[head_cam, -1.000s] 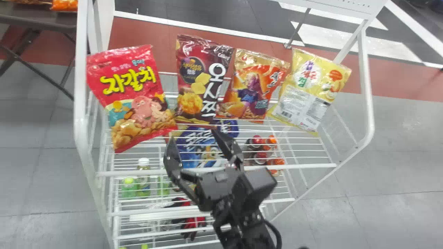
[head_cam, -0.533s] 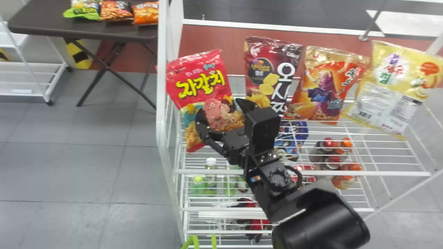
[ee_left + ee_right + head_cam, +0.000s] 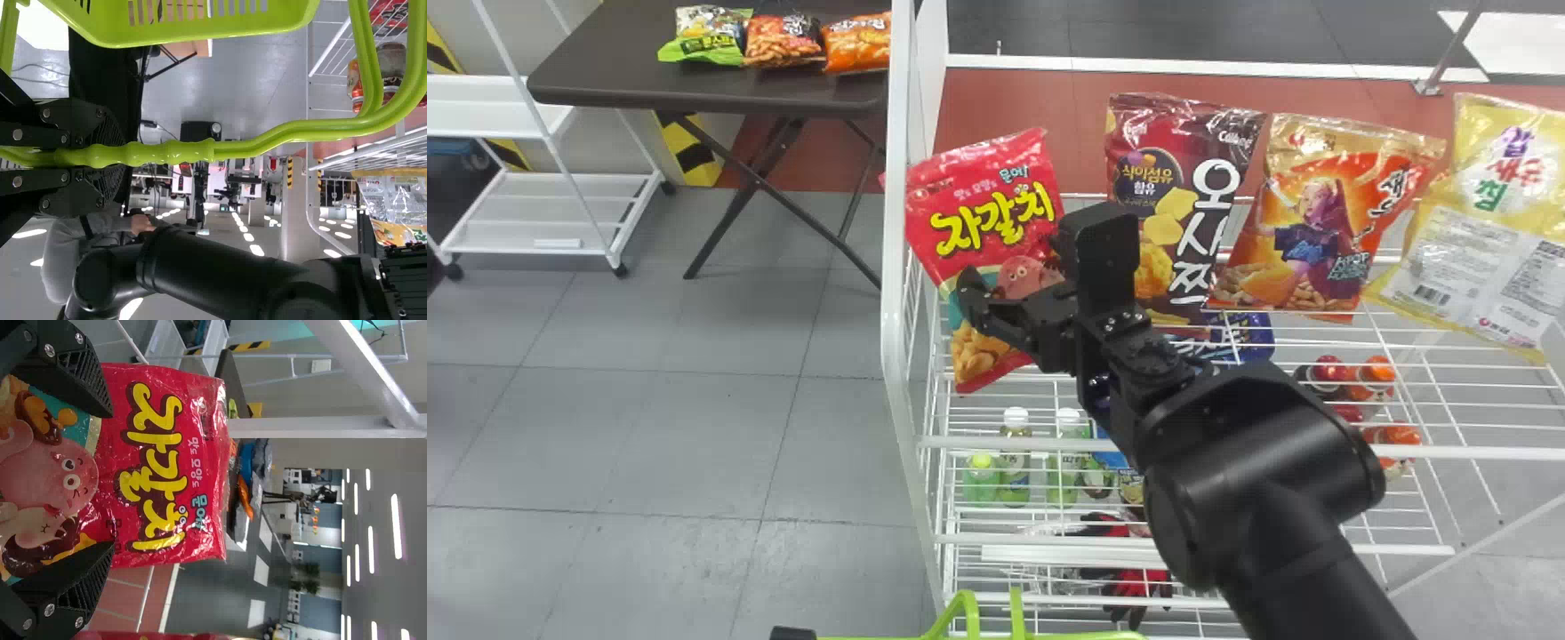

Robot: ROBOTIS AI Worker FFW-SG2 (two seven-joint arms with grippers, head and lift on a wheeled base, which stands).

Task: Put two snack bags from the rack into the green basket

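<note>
In the head view, my right gripper (image 3: 1016, 258) stands open at the lower half of the red snack bag (image 3: 996, 209), leftmost on the rack (image 3: 1192, 447). The right wrist view has this bag (image 3: 157, 467) between the two separated fingers of the right gripper (image 3: 111, 480). At the head view's bottom edge, a black bit of my left gripper (image 3: 793, 634) is beside the green basket's handle (image 3: 960, 609). In the left wrist view, the left gripper (image 3: 120, 155) is shut on that handle (image 3: 267, 141), with the basket (image 3: 200, 30) alongside.
To the red bag's right stand a dark bag (image 3: 1156, 178), an orange bag (image 3: 1325, 213) and a yellow bag (image 3: 1485, 222). Bottles (image 3: 1014, 462) are on a lower shelf. The rack's white post (image 3: 894, 267) rises close at left; a dark table (image 3: 694, 93) stands behind.
The head view has swung left. My right gripper has moved left along the rack to the red bag, and the green handle has come into the head view's bottom edge.
</note>
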